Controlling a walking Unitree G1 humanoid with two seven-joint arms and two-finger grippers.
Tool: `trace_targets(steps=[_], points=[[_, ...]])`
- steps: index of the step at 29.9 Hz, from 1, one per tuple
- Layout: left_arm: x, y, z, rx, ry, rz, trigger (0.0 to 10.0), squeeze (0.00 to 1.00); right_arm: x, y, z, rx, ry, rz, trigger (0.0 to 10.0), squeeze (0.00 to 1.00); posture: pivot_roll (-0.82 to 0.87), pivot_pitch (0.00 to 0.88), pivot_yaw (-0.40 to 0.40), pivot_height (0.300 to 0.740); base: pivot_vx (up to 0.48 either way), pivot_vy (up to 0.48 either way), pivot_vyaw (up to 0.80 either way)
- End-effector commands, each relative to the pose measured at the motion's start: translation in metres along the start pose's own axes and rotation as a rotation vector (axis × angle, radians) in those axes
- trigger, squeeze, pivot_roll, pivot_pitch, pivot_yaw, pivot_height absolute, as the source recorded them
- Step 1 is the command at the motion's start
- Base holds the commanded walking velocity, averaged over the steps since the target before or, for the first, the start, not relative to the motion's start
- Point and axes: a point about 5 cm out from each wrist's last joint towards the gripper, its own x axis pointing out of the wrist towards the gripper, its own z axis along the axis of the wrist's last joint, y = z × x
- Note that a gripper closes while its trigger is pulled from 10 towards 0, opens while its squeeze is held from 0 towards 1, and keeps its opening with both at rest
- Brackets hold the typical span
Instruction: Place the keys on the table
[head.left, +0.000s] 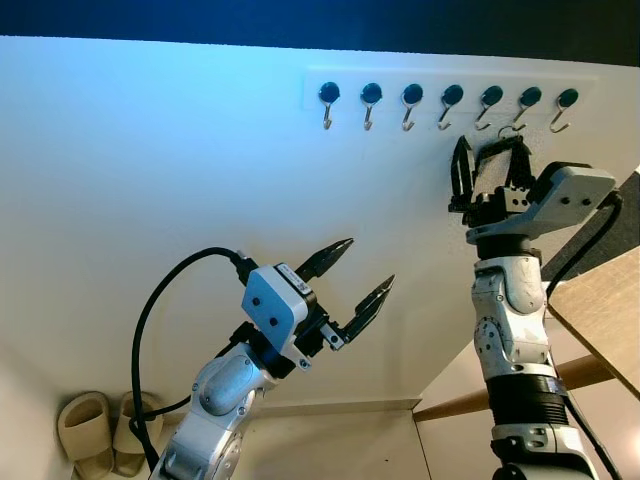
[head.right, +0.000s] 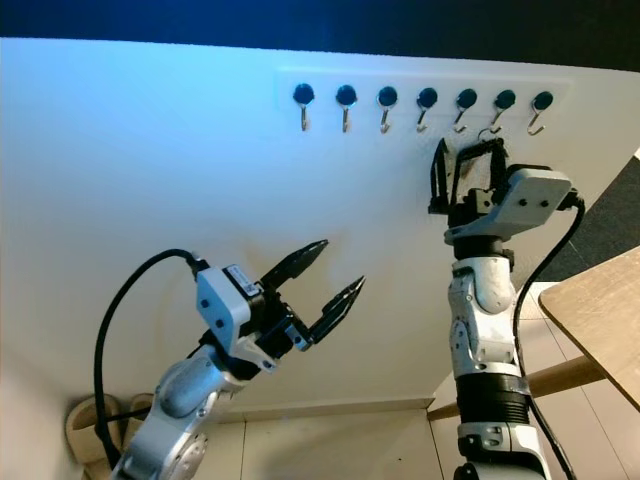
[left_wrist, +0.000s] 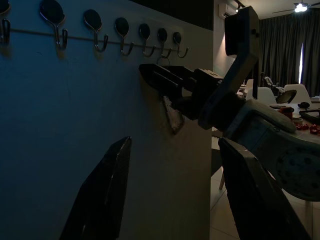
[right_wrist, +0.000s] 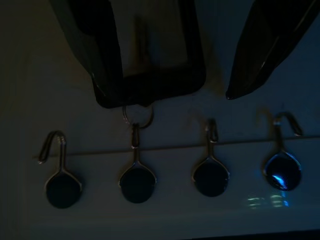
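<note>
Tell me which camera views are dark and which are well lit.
Both eye views are bright, with a blue cast on the wall and sharp hooks; the left wrist view is dim; the right wrist view is darkest, with the keys and right claw mere silhouettes.

White wall (head.left: 150, 180) with a rack of seven hooks (head.left: 447, 105). Right gripper (head.left: 490, 165) raised upright just under the hooks, fingers parted around a dark key fob (head.left: 492, 166) hanging there. Left gripper (head.left: 358, 275) lower, fingers spread, holding nothing. Wooden table (head.left: 600, 310) at right. Beige slippers (head.left: 100, 432) on the floor, lower left.
</note>
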Motion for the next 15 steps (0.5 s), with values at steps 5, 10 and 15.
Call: trace_targets(steps=[5,10,15], points=[[0.0001,-0.0025,0.0022,0.006,0.001,-0.009,10.0,0.00,-0.0039,-0.0073,0.0002,0.020,0.013,0.021,10.0,0.00,0.07,0.132,-0.067,0.740,0.000,0.000,0.00],[0.0005,-0.0024,0.0024,0.007,0.000,-0.007,10.0,0.00,-0.0038,-0.0084,0.0006,0.017,0.011,0.023,4.7,0.00,0.07,0.131,-0.067,0.740,0.000,0.000,0.00],[0.0016,-0.0015,0.0035,0.006,-0.008,-0.005,10.0,0.00,-0.0039,-0.0089,0.0009,0.012,0.005,0.026,0.8,0.00,0.07,0.130,-0.066,0.740,0.000,0.000,0.00]])
